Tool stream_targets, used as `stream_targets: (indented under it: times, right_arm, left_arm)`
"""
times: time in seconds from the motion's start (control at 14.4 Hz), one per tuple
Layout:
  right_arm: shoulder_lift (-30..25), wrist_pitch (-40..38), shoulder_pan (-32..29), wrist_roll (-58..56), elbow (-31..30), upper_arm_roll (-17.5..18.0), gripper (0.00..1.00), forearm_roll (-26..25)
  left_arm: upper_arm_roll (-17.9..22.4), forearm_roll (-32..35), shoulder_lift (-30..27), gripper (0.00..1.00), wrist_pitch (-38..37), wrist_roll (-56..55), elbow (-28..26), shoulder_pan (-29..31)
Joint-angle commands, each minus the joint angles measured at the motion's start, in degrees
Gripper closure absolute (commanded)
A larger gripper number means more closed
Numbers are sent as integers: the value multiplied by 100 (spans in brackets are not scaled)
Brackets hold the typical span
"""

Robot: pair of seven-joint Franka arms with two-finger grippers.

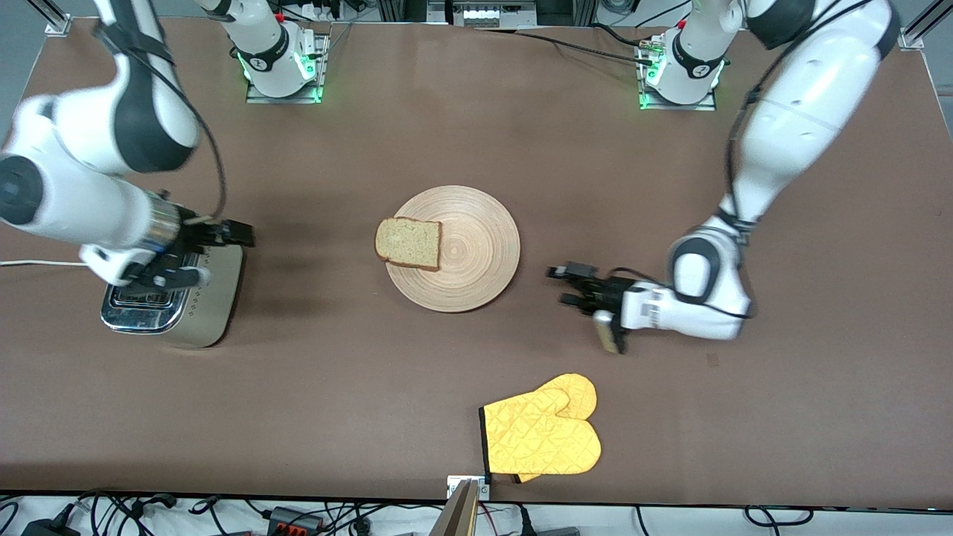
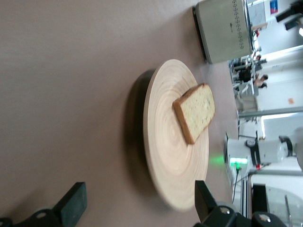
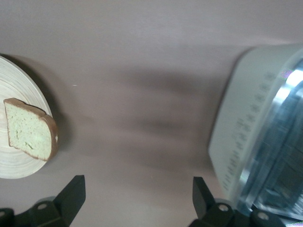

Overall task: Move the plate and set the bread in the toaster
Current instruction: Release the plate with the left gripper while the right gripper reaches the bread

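**Left gripper draws away from the plate; bread not yet lifted**

The plate (image 1: pixel 454 248) lies flat at the middle of the table, and the bread (image 1: pixel 409 243) lies on it at the edge toward the right arm's end, its crust just overhanging the rim. The toaster (image 1: pixel 173 298) stands well apart from the plate, at the right arm's end of the table, its white cord running off that edge.

The step in hand looks like the bread pick-up, taken by the right arm as the left backs off. To do it well, the right gripper should close in low and level so one finger slides under the overhanging crust and the other comes over it, biting gently on the bread. The plate wants to stay flat and still, since the slice sits loose near the edge and a tilt could tip it off.

In the left wrist view the fingers (image 2: pixel 73 204) are spread wide, wide enough to take the rim, with the plate's edge near them but not between them; they hold and touch nothing. The gripper sits low, just beside the plate toward the left arm's end, though how close to the tabletop is hard to judge.

The right gripper (image 1: pixel 223 242) hangs over the toaster's top, likewise spread and empty, its fingers (image 3: pixel 71 194) clear of the chrome as far as the blurred wrist view lets one tell.

A yellow oven mitt (image 1: pixel 543 432) lies nearer the camera, apart from everything.
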Motion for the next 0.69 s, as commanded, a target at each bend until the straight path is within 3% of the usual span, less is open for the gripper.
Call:
stream_targets:
  times: [0.0, 0.14, 0.28, 0.35, 0.49, 0.62]
  right_arm:
    - [349, 320, 242, 61, -27, -12, 0, 482]
    - [631, 539, 286, 52, -27, -12, 0, 1159]
    - [781, 777, 548, 70, -53, -12, 0, 1275]
    - [921, 882, 628, 78, -71, -12, 0, 1371]
    - [1114, 910, 647, 96, -202, -12, 0, 2141]
    - [1133, 918, 743, 105, -387, -12, 0, 2444]
  left_arm:
    - [50, 729, -63, 0, -842, 0, 561, 326]
    - [41, 1440, -63, 0, -1133, 0, 913, 599]
    - [41, 2239, -159, 0, -1414, 0, 1290, 705]
    - [41, 2687, -308, 0, -1572, -26, 1414, 714]
    - [68, 3505, -755, 0, -1705, -359, 1433, 714]
    - [68, 4200, -1151, 0, -2011, -868, 1433, 714]
